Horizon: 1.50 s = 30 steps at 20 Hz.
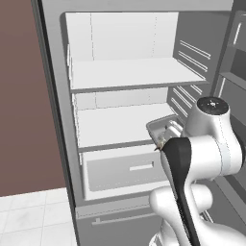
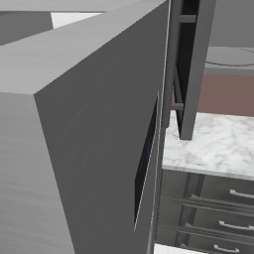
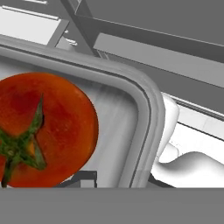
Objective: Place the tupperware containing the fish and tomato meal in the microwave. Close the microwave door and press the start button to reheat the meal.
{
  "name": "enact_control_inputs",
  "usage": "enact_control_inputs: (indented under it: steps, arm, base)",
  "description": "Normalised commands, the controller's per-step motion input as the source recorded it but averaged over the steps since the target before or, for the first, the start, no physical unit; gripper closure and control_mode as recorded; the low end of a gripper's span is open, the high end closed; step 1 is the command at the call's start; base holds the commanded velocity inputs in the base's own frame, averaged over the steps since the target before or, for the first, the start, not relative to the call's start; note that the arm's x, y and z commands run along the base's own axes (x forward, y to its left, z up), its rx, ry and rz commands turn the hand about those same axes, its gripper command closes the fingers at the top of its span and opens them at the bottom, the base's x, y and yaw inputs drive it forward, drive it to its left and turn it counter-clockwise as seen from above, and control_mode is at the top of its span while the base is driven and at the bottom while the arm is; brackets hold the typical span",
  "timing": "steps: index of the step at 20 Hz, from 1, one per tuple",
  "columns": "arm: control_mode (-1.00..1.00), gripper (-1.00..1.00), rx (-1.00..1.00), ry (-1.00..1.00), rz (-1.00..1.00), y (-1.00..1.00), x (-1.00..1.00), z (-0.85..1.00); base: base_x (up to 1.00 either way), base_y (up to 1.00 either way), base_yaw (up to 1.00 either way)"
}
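Observation:
The tupperware (image 3: 146, 105) is a grey-white translucent box with rounded corners. A red tomato (image 3: 43, 131) with a green stem lies inside it; the fish is out of view. My gripper (image 3: 120, 181) is shut on the container's near wall, with one dark fingertip (image 3: 85, 178) inside the rim. In the left base view the tupperware (image 1: 158, 127) hangs just in front of the open fridge's middle shelf (image 1: 120, 125), partly behind my arm. What looks like the microwave's grey cavity with its round turntable (image 2: 233, 55) shows above the counter. I cannot make out the microwave door.
The open fridge has white shelves (image 1: 129, 74) and a drawer (image 1: 125, 173). Its door racks (image 1: 235, 72) stand close on the right. A marble counter (image 2: 213, 144) with dark drawers (image 2: 223, 208) lies beyond the large grey fridge panel (image 2: 84, 149). A brown wall (image 1: 24, 96) is at left.

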Motion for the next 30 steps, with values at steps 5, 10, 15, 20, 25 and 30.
enact_control_inputs:
  steps: [5,10,15,20,25,30]
  arm:
    - [1.00,1.00,0.00,0.00,0.00,0.00,0.00,0.00]
    - [1.00,1.00,0.00,0.00,0.00,0.00,0.00,0.00]
    - [1.00,1.00,0.00,0.00,0.00,0.00,0.00,0.00]
    - [1.00,1.00,0.00,0.00,0.00,0.00,0.00,0.00]
    - [1.00,1.00,0.00,0.00,0.00,0.00,0.00,0.00]
    - [1.00,1.00,0.00,0.00,0.00,0.00,0.00,0.00]
  base:
    - [0.00,0.40,0.00]
    - [0.00,0.52,0.00]
    - [-0.19,0.47,-0.08]
    - [-0.46,0.30,-0.19]
    - [-0.51,0.28,-0.27]
    - [-0.53,0.44,-0.36]
